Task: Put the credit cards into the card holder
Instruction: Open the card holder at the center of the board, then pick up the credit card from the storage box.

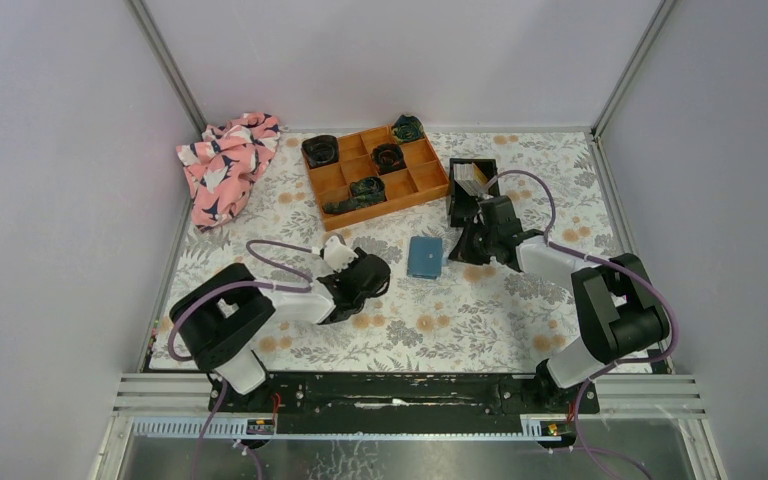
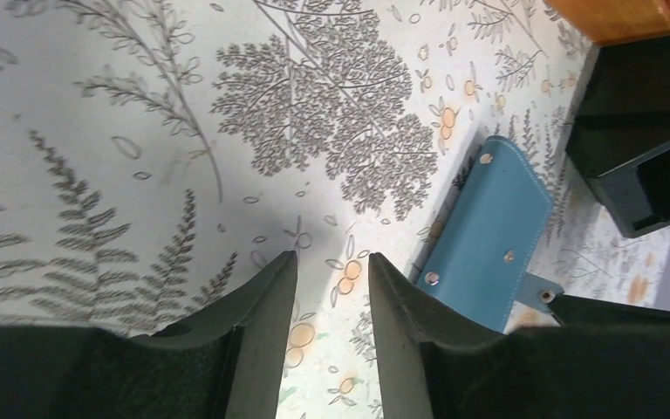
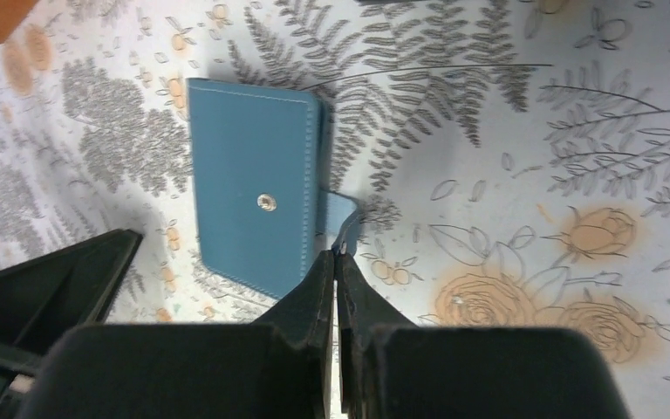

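Black right fingers [image 3: 314, 301] are pressed together, and look at the tips: they meet right on the little closing tab [image 3: 338, 214] of the blue card holder [image 3: 253, 209], so that reads as a pinch on the strap. The card holder lies folded flat on the flowered table [image 3: 532, 131], a metal stud showing on top, its body just left of those tips in the wrist view.

Over on the other side, the left fingers [image 2: 270, 305] stand apart with nothing between them. They are low over the table, with the card holder just beyond their right tip. From above, it sits between the two arms.

Behind the right arm, the black bin [image 1: 490, 168] holds the pale credit cards [image 1: 468, 178], which stand on edge well apart from the card holder. Farther back sit the orange tray [image 1: 425, 180] and the pink cloth [image 1: 225, 165], neither in play.

My read is that this is the opening step, and no card is in hand yet. The next move calls for letting go of that tab, its snap already undone, and going to the black bin. The cards can be fetched from the bin while the holder still lies folded.
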